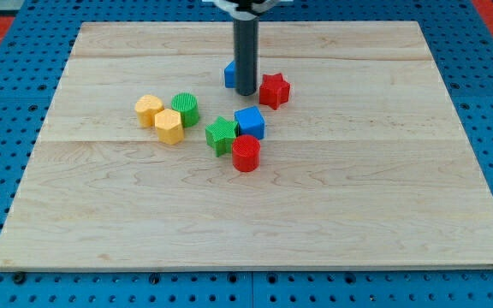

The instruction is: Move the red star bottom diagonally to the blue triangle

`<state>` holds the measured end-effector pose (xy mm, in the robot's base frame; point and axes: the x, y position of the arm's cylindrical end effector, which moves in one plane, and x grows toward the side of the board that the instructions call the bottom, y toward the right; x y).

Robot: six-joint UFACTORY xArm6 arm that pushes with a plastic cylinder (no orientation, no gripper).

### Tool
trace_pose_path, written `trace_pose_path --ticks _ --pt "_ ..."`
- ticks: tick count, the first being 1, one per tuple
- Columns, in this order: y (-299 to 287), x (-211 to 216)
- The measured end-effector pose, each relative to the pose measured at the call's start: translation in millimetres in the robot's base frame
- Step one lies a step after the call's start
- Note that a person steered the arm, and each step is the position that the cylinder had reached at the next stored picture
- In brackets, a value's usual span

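The red star (274, 90) lies on the wooden board just above the middle. The blue triangle (229, 74) lies to the star's left and slightly higher, mostly hidden behind my dark rod. My tip (246, 91) rests on the board between the two, close against the blue triangle's right side and a small gap left of the red star.
A blue cube (250, 122), a green star (221, 134) and a red cylinder (246, 153) cluster below my tip. A green cylinder (186, 109), a yellow hexagonal block (169, 126) and another yellow block (148, 109) sit at the left. The wooden board (383, 197) lies on a blue pegboard.
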<state>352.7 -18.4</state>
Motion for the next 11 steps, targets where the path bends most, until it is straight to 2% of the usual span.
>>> trace_pose_path --ticks 2,5,9,10,11 --pt "-9 14" --pt "28 14" --pt "42 25" --pt "36 47" --pt "81 32"
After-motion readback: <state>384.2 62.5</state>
